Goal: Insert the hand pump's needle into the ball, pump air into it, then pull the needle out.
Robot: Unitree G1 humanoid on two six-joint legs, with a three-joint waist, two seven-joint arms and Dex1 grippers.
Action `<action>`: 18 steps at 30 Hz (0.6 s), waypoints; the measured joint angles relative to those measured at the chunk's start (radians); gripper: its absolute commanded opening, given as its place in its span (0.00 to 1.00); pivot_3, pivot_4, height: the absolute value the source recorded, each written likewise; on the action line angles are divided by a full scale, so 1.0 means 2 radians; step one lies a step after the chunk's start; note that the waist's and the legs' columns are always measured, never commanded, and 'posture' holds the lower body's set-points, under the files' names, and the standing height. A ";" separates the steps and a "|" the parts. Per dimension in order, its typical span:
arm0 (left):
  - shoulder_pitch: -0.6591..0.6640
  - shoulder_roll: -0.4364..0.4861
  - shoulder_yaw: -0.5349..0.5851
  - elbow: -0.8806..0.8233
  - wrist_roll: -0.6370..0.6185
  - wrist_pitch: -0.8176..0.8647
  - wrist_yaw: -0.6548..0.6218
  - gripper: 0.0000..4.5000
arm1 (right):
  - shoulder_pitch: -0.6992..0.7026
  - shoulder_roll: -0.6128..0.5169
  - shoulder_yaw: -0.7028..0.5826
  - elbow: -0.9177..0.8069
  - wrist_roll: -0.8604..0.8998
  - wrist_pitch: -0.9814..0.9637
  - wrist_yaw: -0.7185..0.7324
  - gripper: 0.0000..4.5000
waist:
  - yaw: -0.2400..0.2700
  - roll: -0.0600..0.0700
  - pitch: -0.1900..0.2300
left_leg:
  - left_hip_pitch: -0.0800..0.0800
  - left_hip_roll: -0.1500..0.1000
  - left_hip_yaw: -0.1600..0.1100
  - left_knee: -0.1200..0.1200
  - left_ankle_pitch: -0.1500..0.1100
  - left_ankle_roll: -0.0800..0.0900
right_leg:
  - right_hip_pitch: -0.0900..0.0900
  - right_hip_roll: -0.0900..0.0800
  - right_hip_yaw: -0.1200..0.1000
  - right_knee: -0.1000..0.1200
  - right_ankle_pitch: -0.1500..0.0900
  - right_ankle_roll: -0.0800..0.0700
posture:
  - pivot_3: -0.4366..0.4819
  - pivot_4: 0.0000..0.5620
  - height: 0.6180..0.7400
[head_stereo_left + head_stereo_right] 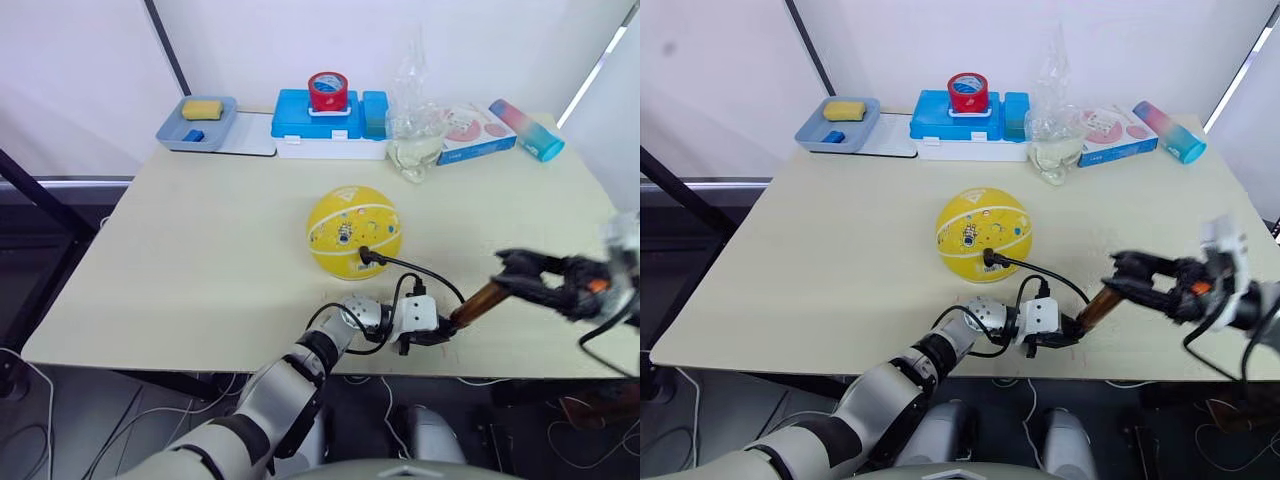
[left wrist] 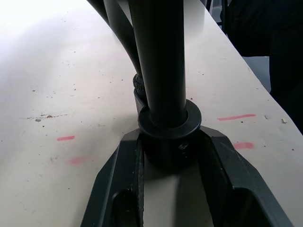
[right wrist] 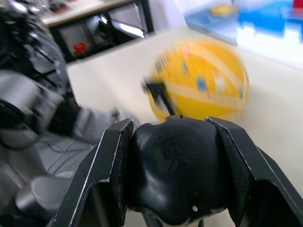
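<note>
Two pincers [image 1: 435,335] [image 1: 515,272] pinch the hand pump [image 1: 478,303] at the table's near edge [image 1: 200,362].

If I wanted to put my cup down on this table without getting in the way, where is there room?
The widest bare patch is the table's left half, between the blue tray and the near edge. It is crowded at the back around the blue box, and in front of the ball, where both grippers hold the hand pump.

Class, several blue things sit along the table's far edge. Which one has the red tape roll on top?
The blue case at the middle carries the red tape roll. The grey-blue tray holds a yellow sponge; the blue-pink bottle lies bare.
</note>
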 measured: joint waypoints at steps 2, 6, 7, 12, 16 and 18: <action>-0.001 -0.001 0.000 -0.001 0.000 0.000 0.001 0.25 | -0.011 -0.017 -0.021 0.006 0.031 0.028 -0.005 0.43 | 0.000 0.002 0.001 | 0.000 0.000 0.001 0.000 0.000 0.000 | 0.000 -0.001 0.001 0.000 0.000 0.000 | 0.48 0.27 1.00; -0.001 0.000 0.000 -0.001 0.000 0.000 0.000 0.25 | -0.040 -0.053 -0.074 0.011 0.079 0.068 -0.008 0.43 | -0.001 0.001 0.002 | 0.000 0.000 0.001 0.000 0.000 0.000 | 0.000 -0.001 0.000 0.000 0.000 0.001 | 0.48 0.27 1.00; -0.001 0.000 0.000 -0.001 0.000 0.000 0.000 0.25 | -0.045 -0.053 -0.075 0.010 0.084 0.072 -0.013 0.43 | -0.001 0.000 0.002 | 0.000 0.000 0.001 0.000 0.000 0.000 | 0.000 -0.001 0.000 0.000 0.000 0.001 | 0.48 0.27 1.00; -0.001 0.000 0.000 -0.001 0.000 0.000 0.001 0.25 | -0.050 -0.041 -0.063 0.008 0.076 0.075 -0.022 0.43 | -0.002 0.000 0.002 | 0.000 0.000 0.002 0.000 0.000 0.000 | 0.000 -0.001 0.001 0.000 0.000 0.001 | 0.48 0.27 1.00; -0.001 0.000 0.000 0.001 0.000 0.001 0.002 0.25 | -0.029 -0.023 -0.033 0.001 0.029 0.037 -0.006 0.43 | -0.002 -0.001 0.000 | 0.000 0.000 0.002 0.000 0.000 0.000 | 0.000 -0.001 0.001 0.000 0.000 0.001 | 0.48 0.27 1.00; 0.000 0.001 0.000 0.003 0.000 0.003 0.003 0.25 | -0.009 -0.003 0.006 0.000 -0.012 0.001 0.001 0.43 | -0.002 -0.004 -0.001 | 0.000 0.000 0.001 0.000 0.000 0.000 | 0.000 0.000 0.000 0.000 0.000 0.001 | 0.48 0.27 1.00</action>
